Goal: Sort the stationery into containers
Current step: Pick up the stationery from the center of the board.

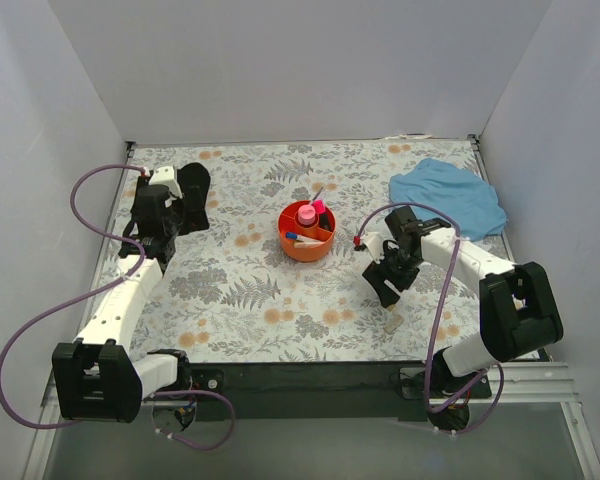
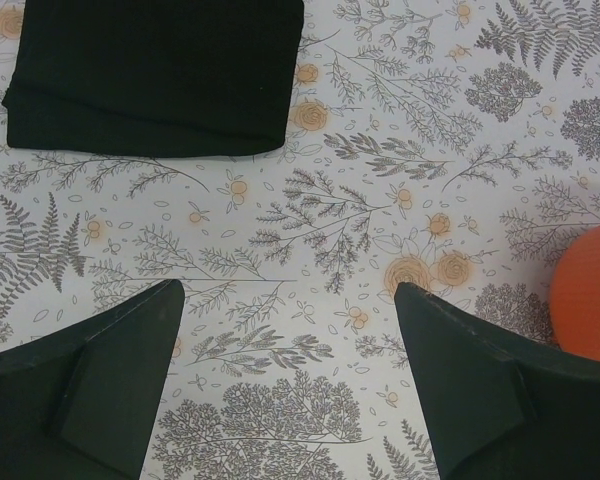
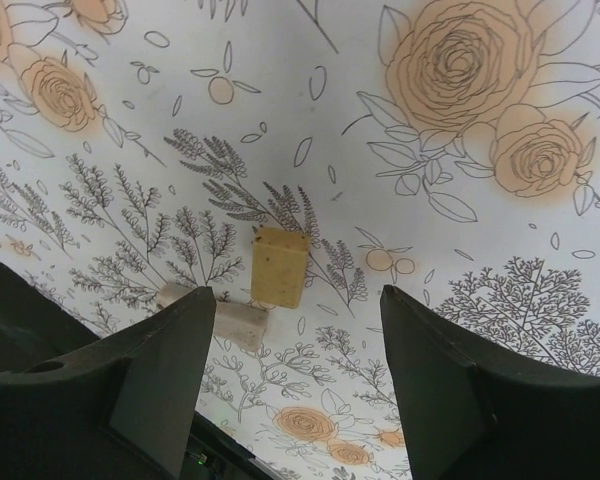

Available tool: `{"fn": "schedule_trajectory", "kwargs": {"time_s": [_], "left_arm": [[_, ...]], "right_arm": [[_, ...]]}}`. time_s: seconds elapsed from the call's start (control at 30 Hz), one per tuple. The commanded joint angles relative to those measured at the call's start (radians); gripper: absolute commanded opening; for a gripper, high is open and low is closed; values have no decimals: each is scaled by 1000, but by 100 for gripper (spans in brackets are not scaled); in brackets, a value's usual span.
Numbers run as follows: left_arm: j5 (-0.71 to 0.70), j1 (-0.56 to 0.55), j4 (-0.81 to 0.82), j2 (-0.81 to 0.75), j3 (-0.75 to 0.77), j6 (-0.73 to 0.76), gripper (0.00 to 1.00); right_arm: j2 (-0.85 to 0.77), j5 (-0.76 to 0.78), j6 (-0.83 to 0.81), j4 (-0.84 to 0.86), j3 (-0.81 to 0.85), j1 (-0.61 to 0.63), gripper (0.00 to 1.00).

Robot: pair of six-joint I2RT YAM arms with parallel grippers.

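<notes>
**Both grippers open; erasers by the right one**

Left gripper (image 2: 288,292) gapes, holding nothing; black cloth (image 2: 150,75) lies ahead-left of it, tray (image 2: 592,300) to its right (pink bottle (image 1: 306,214) inside). Right gripper (image 3: 298,298) is spread too, empty, with two erasers (image 3: 280,265) just ahead between its fingers.
</notes>
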Motion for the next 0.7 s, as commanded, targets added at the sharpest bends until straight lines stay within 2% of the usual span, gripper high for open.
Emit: {"fn": "schedule_trajectory", "kwargs": {"time_s": [0.0, 0.3, 0.43, 0.67], "left_arm": [[10, 8, 1, -23, -1, -3, 88], [9, 8, -1, -23, -7, -3, 88], [4, 8, -1, -26, -15, 2, 88], [-2, 13, -2, -29, -19, 2, 88]], "right_arm": [[-18, 46, 55, 63, -15, 1, 75], [1, 29, 61, 80, -28, 24, 72], [2, 28, 61, 84, -32, 77, 71], [24, 101, 95, 127, -44, 108, 71]]}}
